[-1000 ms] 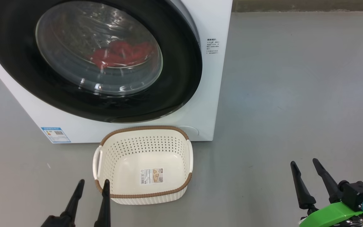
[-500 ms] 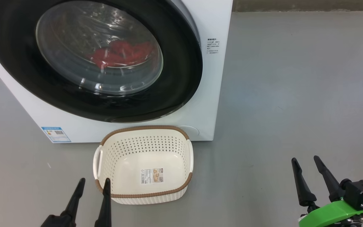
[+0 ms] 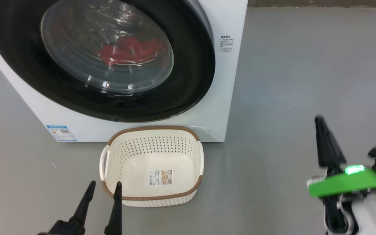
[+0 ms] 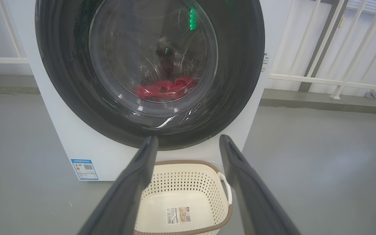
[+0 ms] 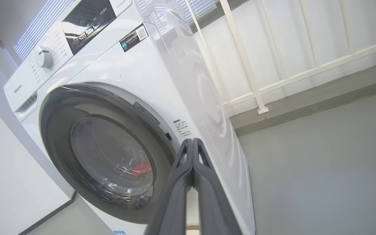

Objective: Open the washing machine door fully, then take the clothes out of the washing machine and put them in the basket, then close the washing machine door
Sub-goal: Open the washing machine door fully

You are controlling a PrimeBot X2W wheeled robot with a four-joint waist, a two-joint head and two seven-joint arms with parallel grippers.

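One washing machine (image 3: 228, 81), one basket (image 3: 155, 197), left hand (image 3: 105, 183), right hand (image 3: 321, 121).

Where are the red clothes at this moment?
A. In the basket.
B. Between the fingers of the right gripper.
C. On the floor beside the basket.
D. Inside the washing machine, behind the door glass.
D: the red clothes show through the clear glass of the washing machine door, lying in the drum, while the basket in front of the washing machine has no cloth in it.
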